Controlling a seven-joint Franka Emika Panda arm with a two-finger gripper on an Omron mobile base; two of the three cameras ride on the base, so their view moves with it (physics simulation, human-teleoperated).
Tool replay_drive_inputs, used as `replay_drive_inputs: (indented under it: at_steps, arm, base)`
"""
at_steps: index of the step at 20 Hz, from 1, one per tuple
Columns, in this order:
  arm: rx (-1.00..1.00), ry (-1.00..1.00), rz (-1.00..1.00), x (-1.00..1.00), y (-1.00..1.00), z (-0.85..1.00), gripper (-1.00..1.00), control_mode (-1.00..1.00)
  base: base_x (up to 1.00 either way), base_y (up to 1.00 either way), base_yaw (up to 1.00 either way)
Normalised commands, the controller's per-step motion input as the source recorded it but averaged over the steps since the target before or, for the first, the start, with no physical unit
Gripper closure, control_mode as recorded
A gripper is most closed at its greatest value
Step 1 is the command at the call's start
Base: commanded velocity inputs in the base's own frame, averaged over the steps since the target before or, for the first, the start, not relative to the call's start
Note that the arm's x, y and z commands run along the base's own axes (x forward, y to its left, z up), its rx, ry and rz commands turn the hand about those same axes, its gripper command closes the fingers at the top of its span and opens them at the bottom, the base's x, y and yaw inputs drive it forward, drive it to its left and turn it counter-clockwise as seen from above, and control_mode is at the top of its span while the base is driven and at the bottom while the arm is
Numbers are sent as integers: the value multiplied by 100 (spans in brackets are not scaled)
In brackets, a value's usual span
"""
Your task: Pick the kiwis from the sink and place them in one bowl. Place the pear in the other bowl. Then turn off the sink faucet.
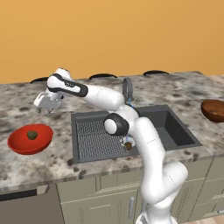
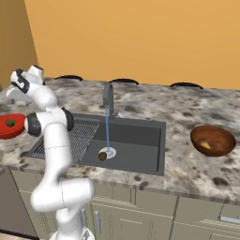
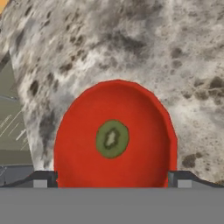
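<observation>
In the hand view the red bowl (image 3: 78,144) sits low and centre with one green kiwi (image 3: 112,138) lying in it; the gripper (image 3: 112,180) hangs above, jaws wide apart and empty. I judge the first kiwi delivered. Farther off, the brown kiwi (image 2: 102,156) lies by the drain in the sink (image 2: 136,150), mid-frame, under the running faucet (image 2: 108,98). The pear (image 2: 206,146) lies in the brown bowl (image 2: 213,139), right. Next: reach into the sink.

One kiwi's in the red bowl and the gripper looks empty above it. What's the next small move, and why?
Probably swing the gripper right, toward the sink. Its fingers stand apart with nothing between them, and the green kiwi already lies in the red bowl. The brown kiwi sits by the drain, beside the running stream from the faucet, so it seems next.
</observation>
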Motion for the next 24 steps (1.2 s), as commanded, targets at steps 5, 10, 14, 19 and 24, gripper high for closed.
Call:
replay_drive_inputs:
  at_steps: [5, 10, 14, 19, 24]
  arm:
    - [0, 0, 9, -22, -52, 11, -100, -100]
    - [1, -4, 4, -69, -51, 0, -100, -100]
    - [3, -6, 2, -76, -55, 0, -100, -100]
    - [1, -9, 1, -74, -72, 0, -100, -100]
    - [0, -13, 0, -74, -71, 1, -100, -100]
  base:
    - [0, 0, 0]
    - [0, 0, 0]
    - [0, 0, 0]
    - [0, 0, 0]
    - [0, 0, 0]
